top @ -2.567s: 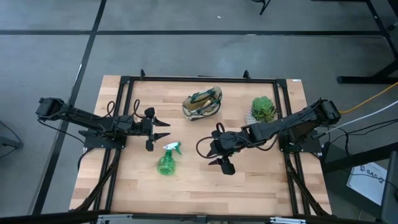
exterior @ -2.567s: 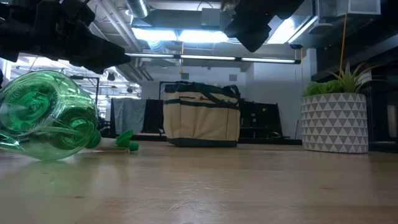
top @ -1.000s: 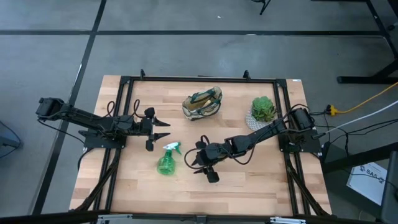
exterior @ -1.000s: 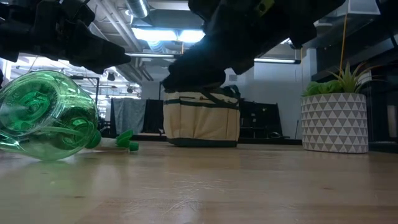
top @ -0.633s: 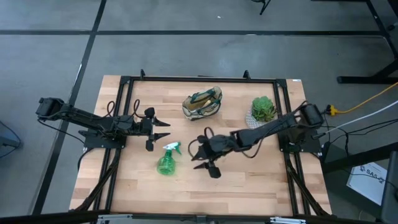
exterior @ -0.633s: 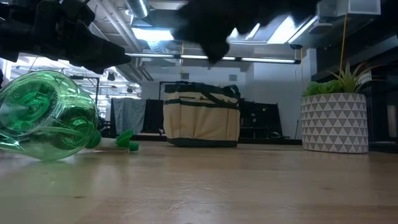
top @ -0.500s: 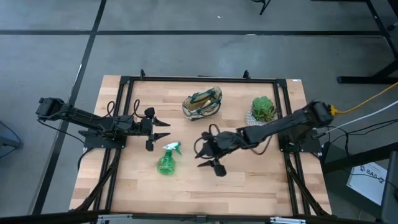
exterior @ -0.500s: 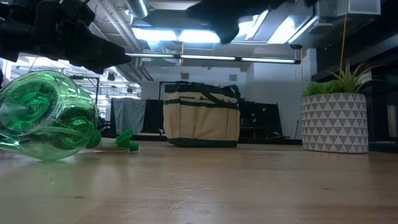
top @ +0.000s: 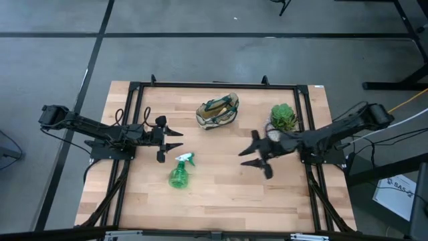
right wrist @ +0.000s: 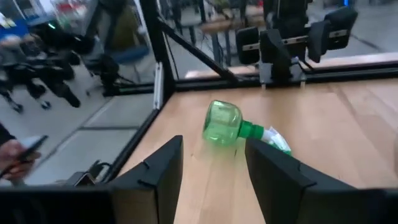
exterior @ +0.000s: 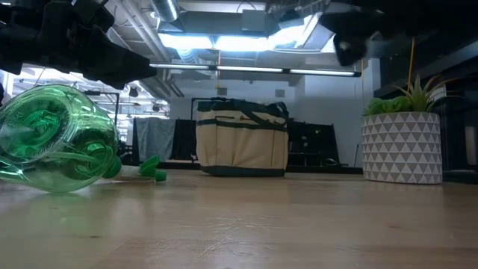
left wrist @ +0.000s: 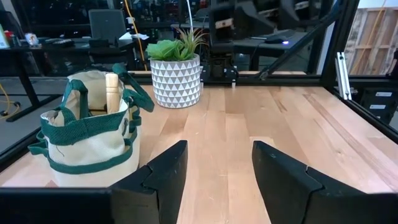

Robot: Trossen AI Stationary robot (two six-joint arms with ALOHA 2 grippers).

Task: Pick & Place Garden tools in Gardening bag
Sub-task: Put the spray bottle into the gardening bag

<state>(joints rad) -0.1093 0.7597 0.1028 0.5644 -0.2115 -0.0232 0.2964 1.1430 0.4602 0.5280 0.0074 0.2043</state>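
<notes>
The green translucent spray bottle [top: 179,173] lies on its side on the table, left of the middle; it also shows in the right wrist view [right wrist: 230,124]. The beige bag with green trim [top: 217,111] stands upright at the far middle. A wooden handle [left wrist: 112,93] sticks up out of its mouth. No other tool shows on the table. My left gripper [top: 180,139] is open and empty, just beyond the bottle's nozzle. My right gripper [top: 246,157] is open and empty, well to the right of the bottle, pointing toward it.
A leafy plant in a white patterned pot [top: 283,118] stands at the far right, close to my right arm. A black frame [top: 200,86] runs around the table's edges. Bare wood lies between the bottle and my right gripper and along the near side.
My right gripper has drawn back from beside the bottle toward the table's right edge and risen, still open and empty. The bottle has stayed where it lay.
</notes>
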